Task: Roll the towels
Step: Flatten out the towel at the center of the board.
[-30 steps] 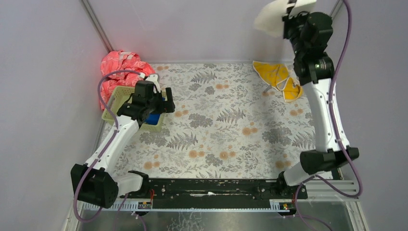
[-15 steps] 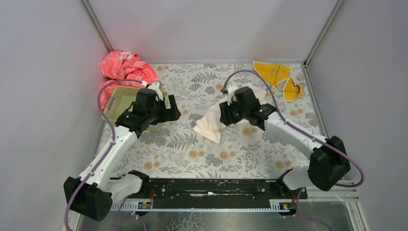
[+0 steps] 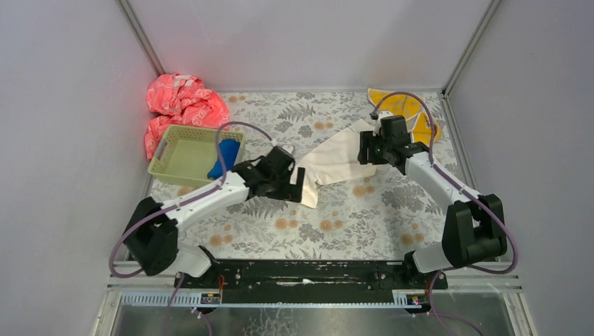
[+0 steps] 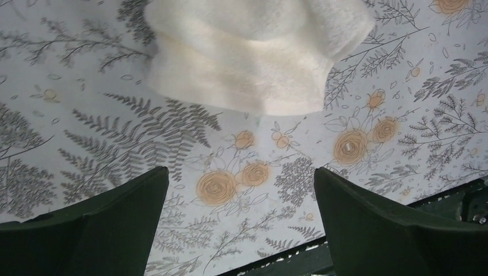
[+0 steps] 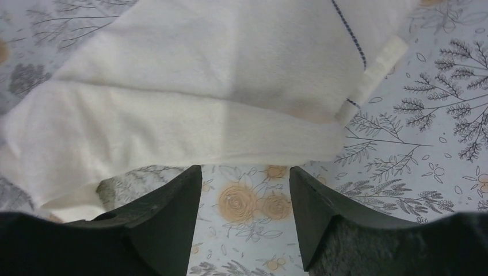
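Yellow towel half hidden behind right pincer; cream towel just ahead of it and left pincer, both gaping empty. Flowered tablecloth, grey walls.

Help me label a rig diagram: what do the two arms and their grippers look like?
The left arm and the right arm have white links between bulky black joints, and a purple cable loops along each. The left gripper and the right gripper each end in two dark, wedge-shaped fingers.
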